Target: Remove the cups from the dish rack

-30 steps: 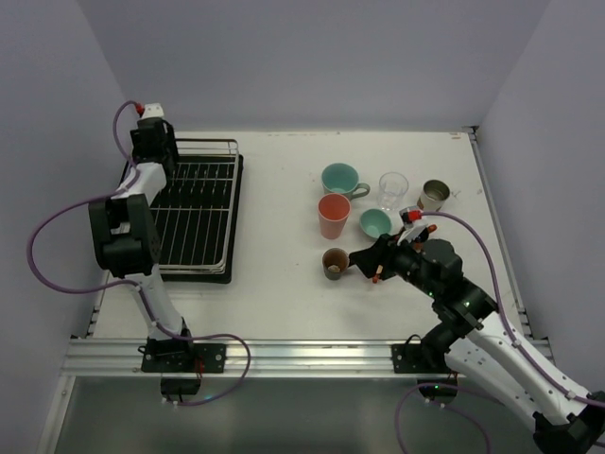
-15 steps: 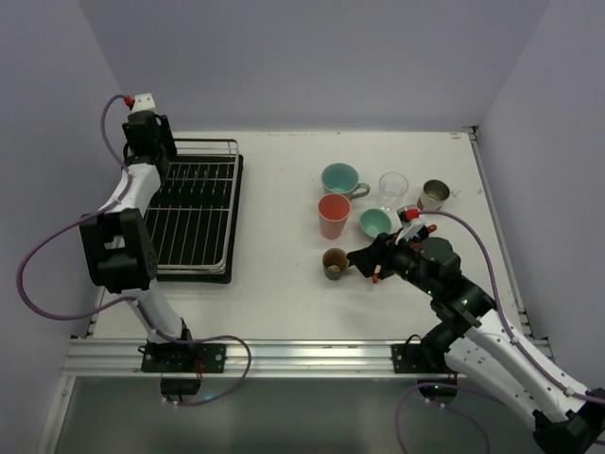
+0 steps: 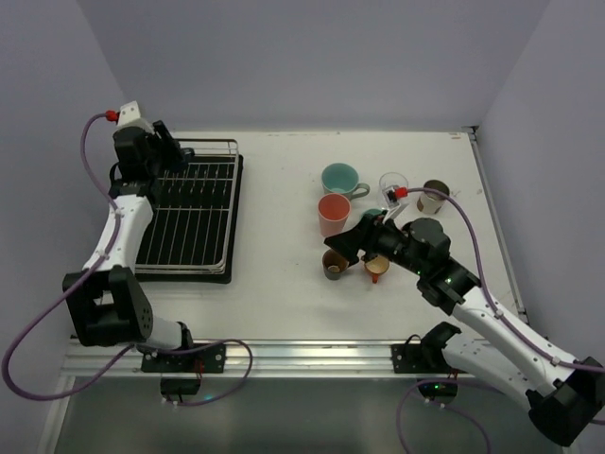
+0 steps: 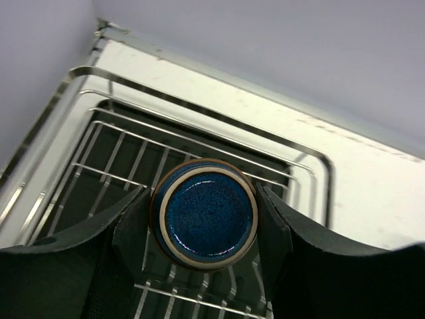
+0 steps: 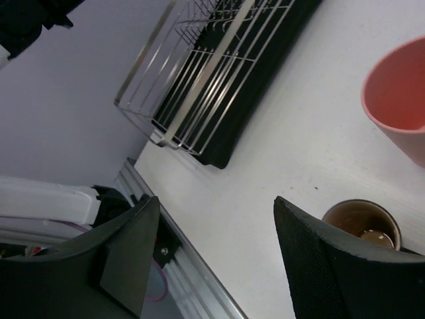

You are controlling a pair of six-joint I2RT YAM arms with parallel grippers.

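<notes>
My left gripper (image 3: 178,151) is shut on a blue espresso cup (image 4: 204,214), held bottom toward the wrist camera above the far end of the silver wire dish rack (image 3: 192,225). No other cup shows in the rack. My right gripper (image 3: 346,248) is open and empty, above the table beside a brown cup (image 3: 334,265) and an orange cup (image 3: 377,271). In the right wrist view the brown cup (image 5: 362,222) sits by the right finger. A salmon tumbler (image 3: 333,215), a teal mug (image 3: 340,178), a clear glass (image 3: 393,184) and a metal cup (image 3: 435,196) stand behind.
The rack sits on a black tray (image 3: 236,203) at the table's left. White walls close in the left, back and right sides. An aluminium rail (image 3: 284,355) runs along the near edge. The right arm hides part of the cup group.
The left gripper has risen from the rack's far end with the blue cup. The right gripper has let go of the orange cup beside the brown one and lifted away to the left.
</notes>
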